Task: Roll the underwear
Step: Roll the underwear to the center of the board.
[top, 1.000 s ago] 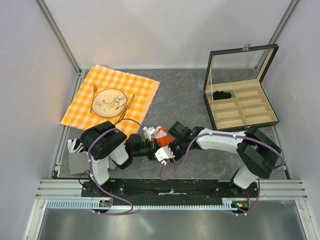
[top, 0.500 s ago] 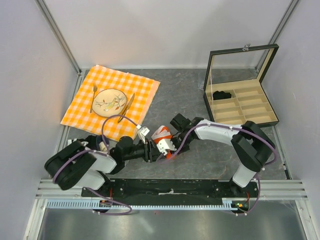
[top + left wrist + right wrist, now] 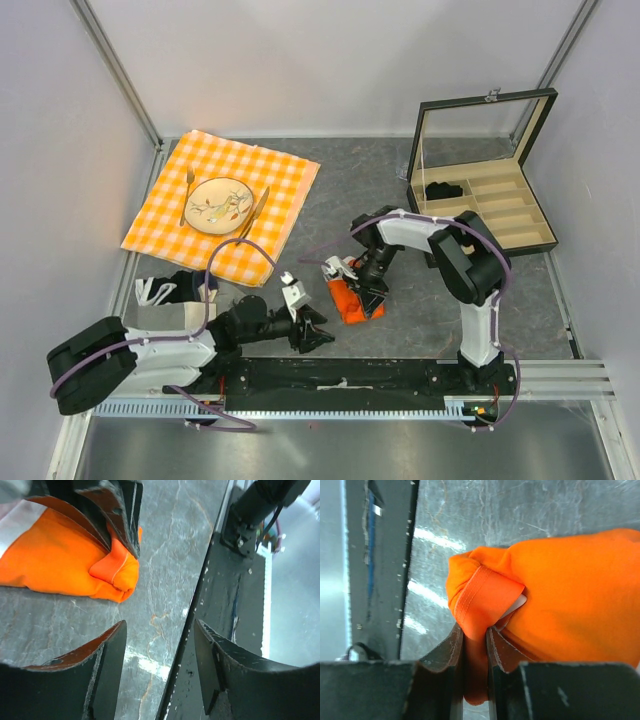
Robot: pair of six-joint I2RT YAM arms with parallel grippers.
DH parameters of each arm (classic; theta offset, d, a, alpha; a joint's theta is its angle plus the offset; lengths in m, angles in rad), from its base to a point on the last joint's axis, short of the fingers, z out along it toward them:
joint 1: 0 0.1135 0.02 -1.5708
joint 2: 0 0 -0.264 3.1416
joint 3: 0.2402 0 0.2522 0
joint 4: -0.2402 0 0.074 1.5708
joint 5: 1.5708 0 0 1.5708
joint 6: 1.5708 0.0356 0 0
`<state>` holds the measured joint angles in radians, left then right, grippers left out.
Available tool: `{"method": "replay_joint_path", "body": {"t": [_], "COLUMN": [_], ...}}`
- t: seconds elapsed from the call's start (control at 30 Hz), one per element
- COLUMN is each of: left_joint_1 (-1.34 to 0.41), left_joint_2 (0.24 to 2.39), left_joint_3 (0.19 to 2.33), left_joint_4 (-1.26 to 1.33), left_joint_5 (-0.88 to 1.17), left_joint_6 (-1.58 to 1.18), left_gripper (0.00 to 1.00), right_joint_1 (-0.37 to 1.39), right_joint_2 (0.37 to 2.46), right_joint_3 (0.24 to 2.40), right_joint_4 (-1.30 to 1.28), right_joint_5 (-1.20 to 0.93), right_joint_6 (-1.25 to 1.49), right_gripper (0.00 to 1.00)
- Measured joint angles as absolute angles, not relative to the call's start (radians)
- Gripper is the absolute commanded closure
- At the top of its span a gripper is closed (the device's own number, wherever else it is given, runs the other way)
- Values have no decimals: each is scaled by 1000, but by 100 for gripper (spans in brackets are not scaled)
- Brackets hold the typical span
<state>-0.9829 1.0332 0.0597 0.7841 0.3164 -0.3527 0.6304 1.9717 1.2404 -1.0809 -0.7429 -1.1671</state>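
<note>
Our right tool (image 3: 475,640) pinches a folded edge of the orange underwear (image 3: 560,595), bunched on the worktop (image 3: 420,305) off the checkered cloth's (image 3: 280,180) near-right corner. Our left tool (image 3: 157,630) hangs spread beside it. We judge the roll barely begun; next, that edge needs turning over tightly.

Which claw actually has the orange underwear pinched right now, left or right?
The right claw: it is shut on a fold of the underwear. The left claw is open and empty, apart from the garment.
</note>
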Motion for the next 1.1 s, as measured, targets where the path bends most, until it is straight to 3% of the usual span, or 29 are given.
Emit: {"method": "replay_joint_path", "body": {"t": [0.43,0.83,0.9,0.97,1.0,1.07,1.1], "left_joint_1": [-1248,-1316,-1316,-1316,-1317,-1325,-1327], "left_joint_2": [1303,1563,1583,1600,1608,1615,1615], "left_joint_3": [321,514,530,543,551,566,573], "left_joint_4": [595,513,501,490,480,457,445], "left_joint_5": [82,-133,-161,-179,-178,-184,-182], "left_joint_6": [-6,149,155,159,159,162,162], "left_gripper": [35,40,55,74,89,98,98], "right_joint_1": [631,631,631,631,631,630,630], "right_joint_2": [2097,2103,2103,2103,2103,2103,2103], "right_joint_3": [1296,1297,1297,1297,1297,1297,1297], "right_joint_4": [-1254,-1255,-1255,-1255,-1254,-1257,-1258], "right_joint_5": [-786,-786,-786,-786,-786,-783,-782], "right_joint_6": [-1076,-1050,-1050,-1049,-1047,-1044,-1043], "right_gripper": [77,76,75,74,73,71,70]}}
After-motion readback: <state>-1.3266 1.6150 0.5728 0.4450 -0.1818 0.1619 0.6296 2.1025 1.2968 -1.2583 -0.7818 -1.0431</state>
